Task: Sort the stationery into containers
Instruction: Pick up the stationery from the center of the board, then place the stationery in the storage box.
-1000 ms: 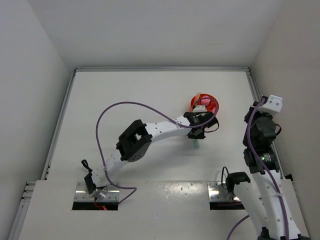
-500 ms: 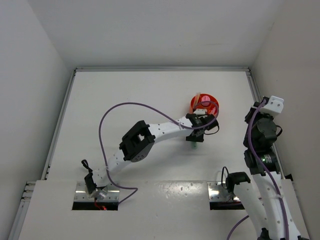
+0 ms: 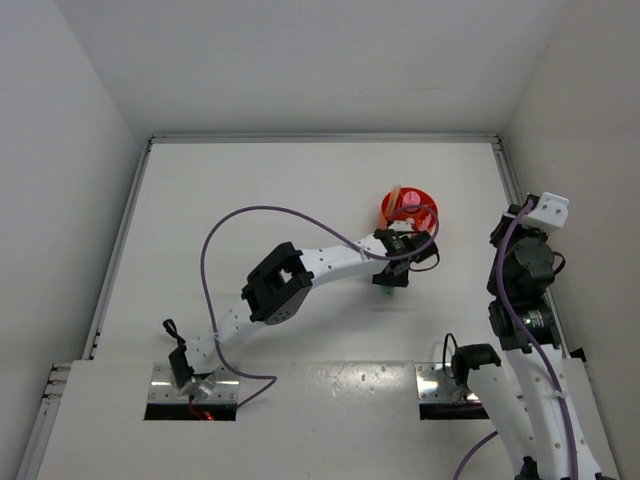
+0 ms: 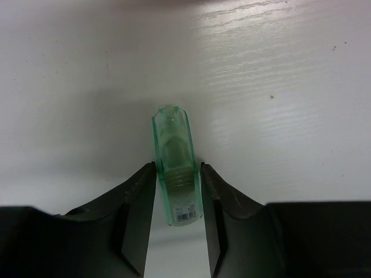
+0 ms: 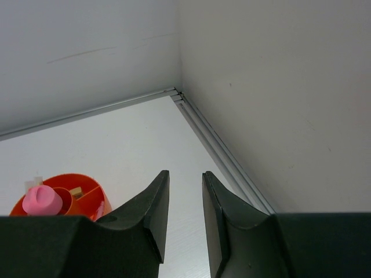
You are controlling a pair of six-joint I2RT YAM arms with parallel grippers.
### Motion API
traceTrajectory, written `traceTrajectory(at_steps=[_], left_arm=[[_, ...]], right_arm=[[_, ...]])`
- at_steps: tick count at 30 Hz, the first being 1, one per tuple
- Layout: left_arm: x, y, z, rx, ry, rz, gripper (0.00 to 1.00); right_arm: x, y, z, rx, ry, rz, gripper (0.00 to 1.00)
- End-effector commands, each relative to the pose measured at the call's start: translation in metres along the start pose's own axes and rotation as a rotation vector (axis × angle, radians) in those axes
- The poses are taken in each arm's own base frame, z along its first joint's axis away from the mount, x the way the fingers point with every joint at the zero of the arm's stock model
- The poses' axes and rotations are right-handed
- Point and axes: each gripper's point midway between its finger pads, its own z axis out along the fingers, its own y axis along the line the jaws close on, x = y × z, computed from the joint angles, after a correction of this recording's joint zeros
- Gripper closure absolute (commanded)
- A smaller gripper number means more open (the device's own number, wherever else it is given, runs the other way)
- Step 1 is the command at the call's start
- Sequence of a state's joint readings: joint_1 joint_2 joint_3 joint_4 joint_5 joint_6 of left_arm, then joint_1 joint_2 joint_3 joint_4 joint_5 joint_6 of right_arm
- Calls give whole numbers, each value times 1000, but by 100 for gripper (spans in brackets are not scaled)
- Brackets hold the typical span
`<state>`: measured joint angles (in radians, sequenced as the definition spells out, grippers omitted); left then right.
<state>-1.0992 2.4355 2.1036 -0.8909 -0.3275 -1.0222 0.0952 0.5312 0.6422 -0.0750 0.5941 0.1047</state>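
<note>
Left end effector (image 4: 178, 174) has edged nearward, open around translucent mint-green faceted pen (image 4: 174, 145); right end effector (image 5: 185, 179) narrowly parted.

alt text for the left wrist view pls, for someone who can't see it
A see-through mint-green stick lies between the left arm's two black fingers, its capped end pointing away over a white table. A small barcode label sits at its near end.

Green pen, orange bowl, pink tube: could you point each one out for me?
Green pen (image 4: 175, 168): left wrist view, middle of its clear barrel.
Orange bowl (image 5: 87, 196): right wrist view, bare inner wall.
Pink tube (image 5: 42, 200): right wrist view, its rounded top.
</note>
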Motion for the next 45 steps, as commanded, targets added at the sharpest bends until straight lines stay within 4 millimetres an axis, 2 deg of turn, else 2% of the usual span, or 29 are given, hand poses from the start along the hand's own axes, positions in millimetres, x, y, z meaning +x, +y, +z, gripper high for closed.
traceTrajectory(at_steps=[1,5,7,8,9,11,12,13,15,16,17,18,19,20,21,24,28,29,31,32,33,35,38,43,45], left_arm=[[4,-8,-2,13,6,8,58],[9,-9,1,17,26,2,60],[15,-10,-1,13,33,15,70],[10,-13,-9,28,23,8,78],[12,-15,-16,33,12,19,82],[6,-19,-33,42,-33,25,86],[1,-28,-56,80,-65,26,86],[-4,-30,-66,97,-76,27,86],[-15,-39,-92,133,-149,31,86],[-29,-40,-112,162,-189,40,86],[-42,-46,-127,193,-231,41,87],[-52,-51,-139,225,-261,60,89],[-62,-55,-145,235,-303,95,92],[-78,-65,-166,291,-354,94,94],[-90,-79,-176,349,-403,110,96],[-121,-91,-197,426,-523,189,98],[-163,-110,-209,491,-730,254,98],[-174,-119,-221,522,-811,295,98],[-186,-131,-214,537,-883,337,96],[-186,-134,-206,539,-886,336,96],[-191,-139,-210,542,-920,370,96],[-198,-139,-188,487,-950,399,95],[-212,-130,-169,399,-992,380,94],[-216,-121,-127,313,-974,391,94],[-221,-115,-120,295,-976,380,94]], right_arm=[[-13,1,-1,-6,-49,24,70],[-13,1,-1,-6,-49,24,70],[-13,1,-1,-6,-49,24,70],[-13,1,-1,-6,-49,24,70],[-13,1,-1,-6,-49,24,70],[-13,1,-1,-6,-49,24,70],[-13,1,-1,-6,-49,24,70],[-13,1,-1,-6,-49,24,70],[-13,1,-1,-6,-49,24,52],[-13,2,-1,-15,-49,24,44],[-13,2,-1,-15,-49,24,38],[-13,2,-1,-15,-49,24,37],[-13,4,-1,-25,-50,24,45],[-13,4,-1,-25,-50,24,83],[-11,4,-1,-25,-42,19,99],[-11,6,-1,-34,-42,19,100],[-9,7,0,-34,-35,14,97],[-5,7,1,-35,-27,9,97],[-4,5,1,-26,-26,9,96],[-4,5,1,-26,-26,9,96],[-4,5,1,-26,-26,9,95],[-2,6,2,-26,-19,5,95],[-2,6,2,-26,-19,5,95],[-2,7,4,-26,-19,5,95],[-2,7,4,-26,-19,5,95]])
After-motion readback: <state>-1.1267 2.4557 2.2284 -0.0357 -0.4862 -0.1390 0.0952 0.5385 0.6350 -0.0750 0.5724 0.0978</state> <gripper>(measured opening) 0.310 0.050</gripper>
